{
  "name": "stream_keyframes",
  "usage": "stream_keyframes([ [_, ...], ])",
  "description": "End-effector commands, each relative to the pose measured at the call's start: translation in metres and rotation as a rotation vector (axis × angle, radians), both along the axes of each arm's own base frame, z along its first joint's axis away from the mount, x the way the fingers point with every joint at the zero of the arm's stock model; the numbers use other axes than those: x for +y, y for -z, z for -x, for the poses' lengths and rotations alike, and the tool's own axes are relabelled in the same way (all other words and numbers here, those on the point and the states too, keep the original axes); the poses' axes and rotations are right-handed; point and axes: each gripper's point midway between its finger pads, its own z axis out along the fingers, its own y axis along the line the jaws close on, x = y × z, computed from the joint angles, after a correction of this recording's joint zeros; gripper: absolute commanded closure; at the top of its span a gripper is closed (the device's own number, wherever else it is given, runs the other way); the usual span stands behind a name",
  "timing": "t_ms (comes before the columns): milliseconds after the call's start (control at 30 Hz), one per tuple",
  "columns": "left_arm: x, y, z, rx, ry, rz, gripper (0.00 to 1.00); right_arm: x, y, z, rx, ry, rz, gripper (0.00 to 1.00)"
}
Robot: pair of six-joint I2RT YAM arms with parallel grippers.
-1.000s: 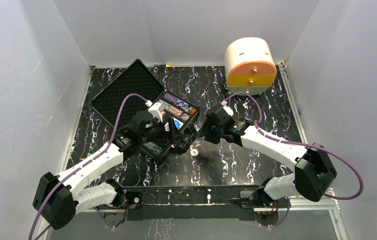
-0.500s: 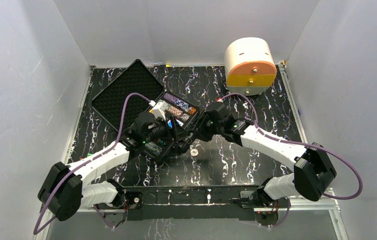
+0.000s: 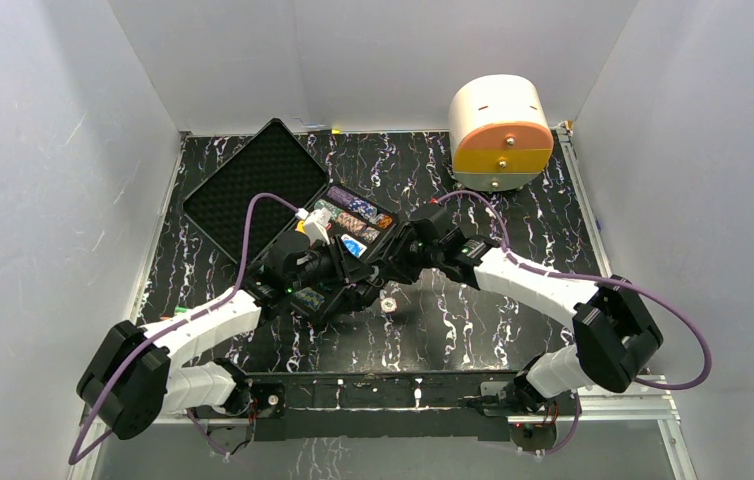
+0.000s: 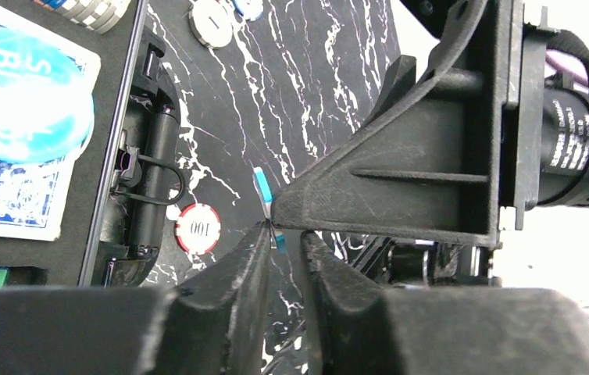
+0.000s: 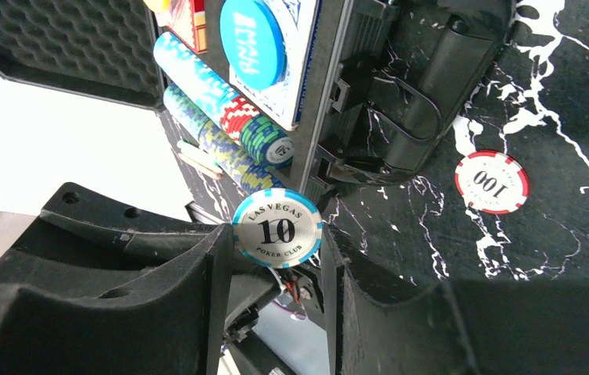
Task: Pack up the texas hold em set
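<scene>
Both wrists are sitting closer together than a second ago, meeting just off the case's near-right corner; left fingers are much narrower than they were.

Status: looks mid-handover.
- Right fingers are pinching the 10 chip by its rim, face toward the right wrist camera.
- Left fingers are closing in on that chip's edge. A slim gap is still showing on one side, so I'm not calling it clamped yet.

Done, judging from the layout: rows are filling their slots, and the blue deck is sitting in its pocket with the blue disc on top.

Left: the 10 chip is hanging in the air beside the case, the 100 chip is lying flat on the tabletop near the handle, and a white disc is lying further out. The lid is lying fully open, so closing and latching are still pending.

Materials:
- Case is reading as hard black plastic with a metal-look rim and a wire bail at the latch.
- Lid is showing egg-crate foam.
- Chips are thin, rigid and smooth, with striped edges, so they are likely slippery in an edge-on grip.
- Tabletop is showing glossy black with white veins.
</scene>
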Motion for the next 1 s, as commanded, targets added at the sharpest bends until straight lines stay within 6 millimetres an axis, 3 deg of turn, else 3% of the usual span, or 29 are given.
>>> stream_keyframes([
  [0, 0.0, -0.008, -0.012, -0.06, -0.038, 0.015, 0.85, 0.014, -0.013, 0.008, 0.003, -0.059, -0.089, 0.5],
  [200, 0.001, -0.005, -0.016, -0.08, -0.036, -0.025, 1.0, 0.016, -0.014, 0.009, 0.003, -0.067, -0.098, 0.5],
  [267, 0.004, -0.005, -0.018, -0.09, -0.04, -0.052, 1.0, 0.015, -0.014, 0.008, -0.002, -0.067, -0.09, 0.48],
  [400, 0.011, -0.005, -0.02, -0.126, -0.018, -0.153, 1.0, 0.006, -0.018, -0.001, -0.076, -0.089, -0.011, 0.21],
  [500, 0.019, -0.004, -0.018, -0.156, 0.036, -0.269, 1.0, -0.002, -0.032, -0.013, -0.17, -0.082, 0.035, 0.08],
  [633, 0.042, -0.001, -0.019, -0.213, 0.122, -0.505, 1.0, -0.019, -0.046, -0.026, -0.246, -0.039, 0.043, 0.07],
  [733, 0.067, -0.001, -0.026, -0.234, 0.137, -0.698, 1.0, -0.032, -0.044, -0.029, -0.264, -0.008, 0.066, 0.08],
  [967, 0.136, 0.004, -0.04, -0.191, 0.062, -1.11, 1.0, -0.049, -0.015, -0.018, -0.195, 0.009, 0.141, 0.1],
])
